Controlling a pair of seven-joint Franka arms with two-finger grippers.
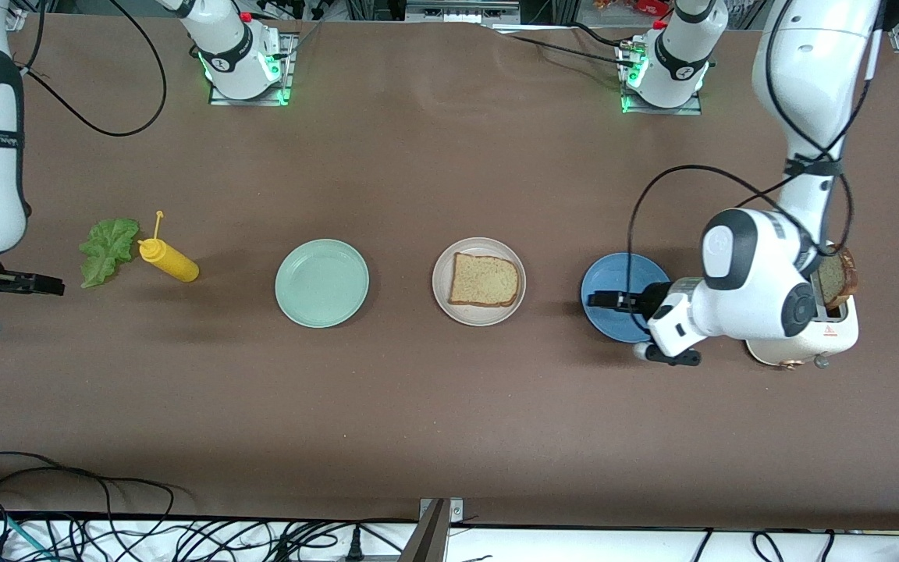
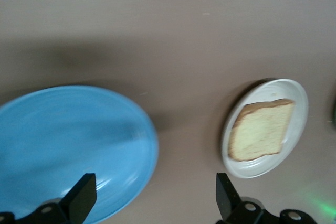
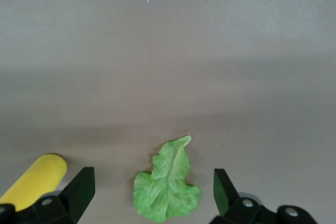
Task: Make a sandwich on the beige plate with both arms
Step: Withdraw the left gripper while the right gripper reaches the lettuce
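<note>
The beige plate (image 1: 442,300) (image 2: 296,106) sits mid-table with one tan toast slice (image 1: 484,279) (image 2: 261,129) lying flat on it. A second toast slice (image 1: 836,277) stands in the white toaster (image 1: 808,339) at the left arm's end. The green lettuce leaf (image 1: 110,250) (image 3: 168,182) lies flat on the table at the right arm's end. My left gripper (image 1: 617,325) (image 2: 155,198) hangs open and empty over the edge of the blue plate (image 1: 613,281) (image 2: 68,140). My right gripper (image 1: 20,304) (image 3: 152,195) is open over the lettuce, which shows between its fingers without touching them.
A yellow squeeze bottle (image 1: 168,260) (image 3: 34,179) lies beside the lettuce. A mint green plate (image 1: 321,282) sits between the bottle and the beige plate. Black cables trail along the table edge nearest the front camera.
</note>
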